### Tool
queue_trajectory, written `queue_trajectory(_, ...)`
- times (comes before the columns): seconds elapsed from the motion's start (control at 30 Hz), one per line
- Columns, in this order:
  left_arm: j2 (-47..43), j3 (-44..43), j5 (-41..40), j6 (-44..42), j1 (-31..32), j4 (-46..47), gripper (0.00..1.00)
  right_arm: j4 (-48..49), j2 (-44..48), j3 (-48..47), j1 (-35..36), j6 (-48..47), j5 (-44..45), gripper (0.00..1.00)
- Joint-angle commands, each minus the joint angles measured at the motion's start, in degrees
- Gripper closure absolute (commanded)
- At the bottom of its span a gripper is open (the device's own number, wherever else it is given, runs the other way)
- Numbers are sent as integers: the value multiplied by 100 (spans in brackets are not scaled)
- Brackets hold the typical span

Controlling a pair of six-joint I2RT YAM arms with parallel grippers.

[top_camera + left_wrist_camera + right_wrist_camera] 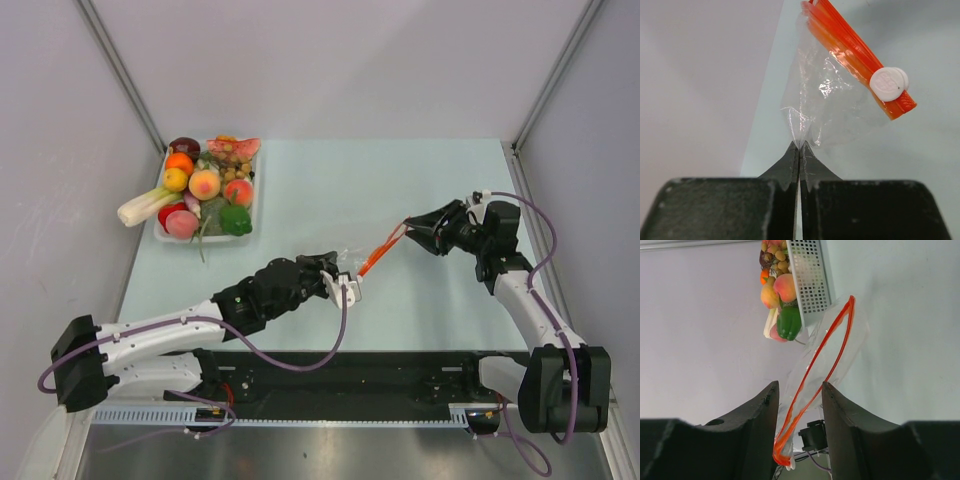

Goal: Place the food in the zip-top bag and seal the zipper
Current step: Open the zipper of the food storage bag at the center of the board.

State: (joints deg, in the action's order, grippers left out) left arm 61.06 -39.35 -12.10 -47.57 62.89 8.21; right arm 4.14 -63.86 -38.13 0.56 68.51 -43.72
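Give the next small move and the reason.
Probably close the right gripper on the zipper: its open jaws straddle the strip's end, while the left gripper pinches the zip-top bag. With both ends held, the seemingly empty bag could take the food.

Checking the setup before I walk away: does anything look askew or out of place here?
Little stands out. The celery stalk juts over the left rim of the tray. The zip-top bag hangs empty, pinched by the left gripper, its zipper gaping between the open fingers of the right gripper.
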Motion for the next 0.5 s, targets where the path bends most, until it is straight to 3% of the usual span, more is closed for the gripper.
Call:
queue_trajectory(0.0,-173,33,-152,-200,65,331,100,96,5,-55,-12,48,83,58)
queue_trajectory(0.47,-120,7,-170,-288,92,498,100,-1,22,148,32,66,242,63)
